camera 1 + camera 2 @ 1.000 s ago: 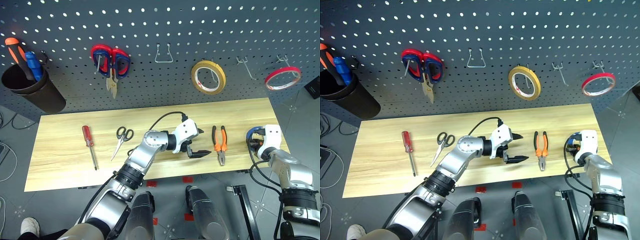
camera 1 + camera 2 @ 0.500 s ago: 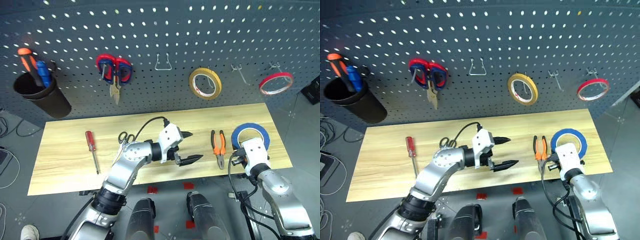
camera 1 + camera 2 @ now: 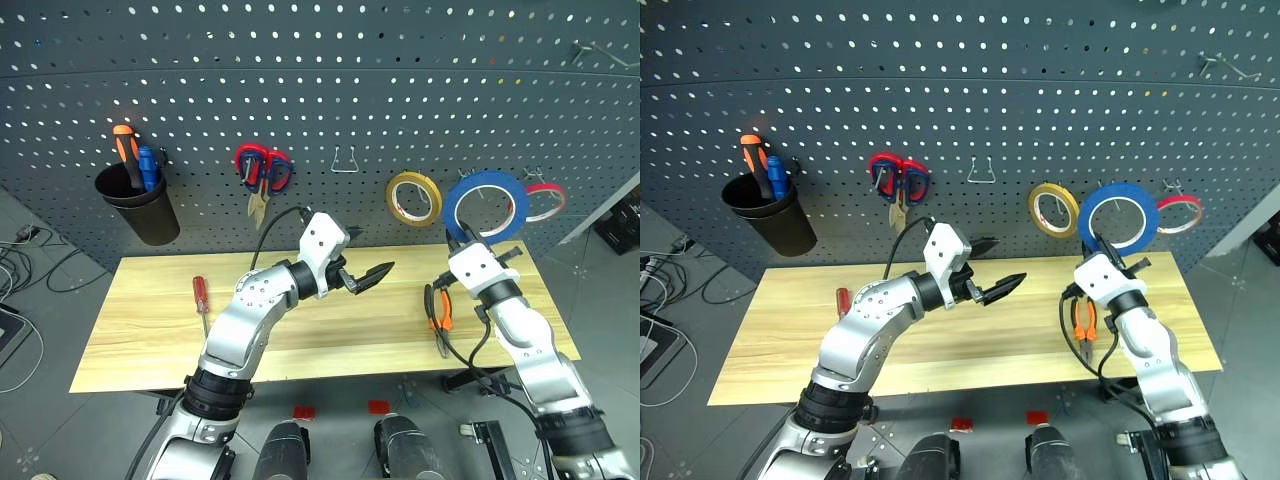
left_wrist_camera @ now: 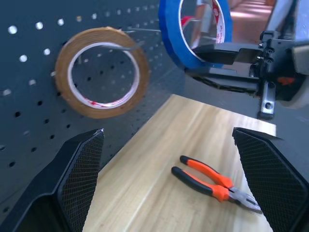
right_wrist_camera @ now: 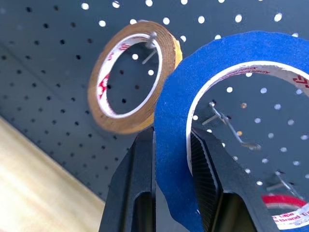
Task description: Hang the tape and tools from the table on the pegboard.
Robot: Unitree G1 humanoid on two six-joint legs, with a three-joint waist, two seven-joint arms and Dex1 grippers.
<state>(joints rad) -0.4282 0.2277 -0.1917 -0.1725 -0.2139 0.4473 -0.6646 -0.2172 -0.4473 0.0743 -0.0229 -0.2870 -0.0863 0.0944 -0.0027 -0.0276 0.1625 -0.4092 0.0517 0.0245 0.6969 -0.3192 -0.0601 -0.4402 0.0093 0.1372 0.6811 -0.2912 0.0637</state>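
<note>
The small black-handled scissors are almost wholly hidden behind the left arm; only a dark sliver shows, possibly a handle. The blue tape covers part of the red tape behind it. The right arm hides the upper handles of the pliers. The red screwdriver shows only its handle and part of its shaft beside the arm.

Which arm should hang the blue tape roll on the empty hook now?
Right. The right gripper already pinches the thin blue tape ring upright before the bare metal hook; the left gripper is open, empty.

Workshop: tool-hung pegboard, wooden table
</note>
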